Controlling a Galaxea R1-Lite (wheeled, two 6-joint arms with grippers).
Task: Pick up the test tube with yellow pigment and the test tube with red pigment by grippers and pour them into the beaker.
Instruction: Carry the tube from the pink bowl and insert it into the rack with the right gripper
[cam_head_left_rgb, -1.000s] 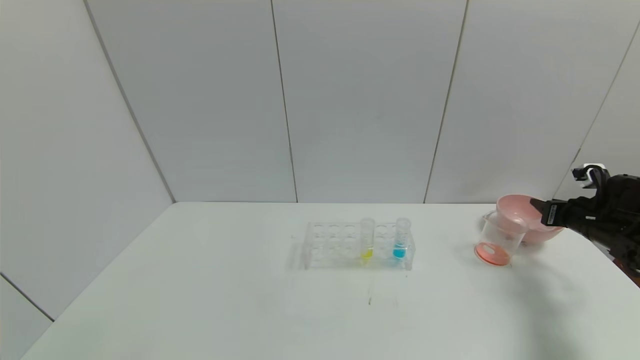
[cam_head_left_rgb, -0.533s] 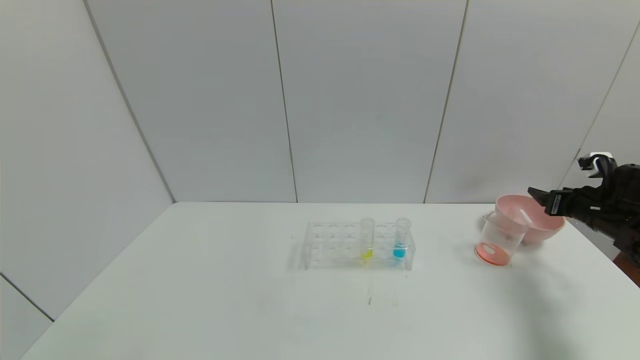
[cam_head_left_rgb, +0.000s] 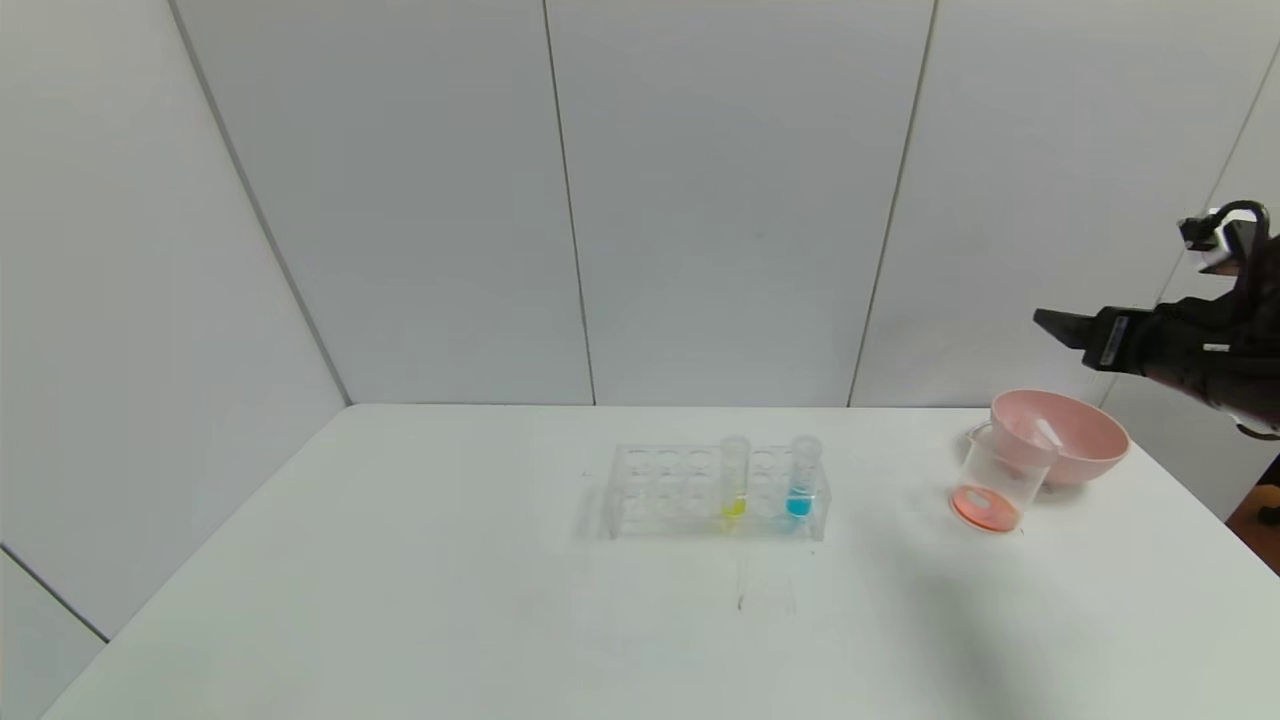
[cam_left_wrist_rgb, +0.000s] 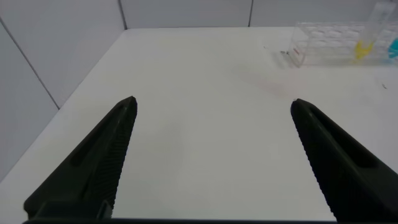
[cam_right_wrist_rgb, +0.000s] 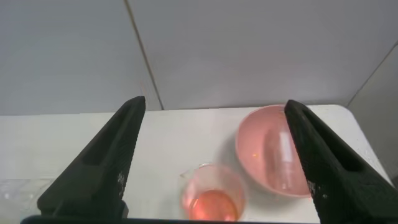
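The test tube with yellow pigment stands upright in the clear rack at mid-table. The beaker holds orange-red liquid and stands against the pink bowl. A clear tube with no liquid showing lies inside that bowl. No test tube with red pigment is in view. My right gripper hangs open and empty, well above the bowl and beaker. My left gripper is open and empty over bare table, far from the rack.
A tube with blue liquid stands in the rack beside the yellow one. The bowl sits near the table's right edge. Grey wall panels close off the back and left.
My right gripper opened at the bowl's rim and then rose high above it. The clear tube it let go now lies in the bowl. Rack and beaker have not moved.
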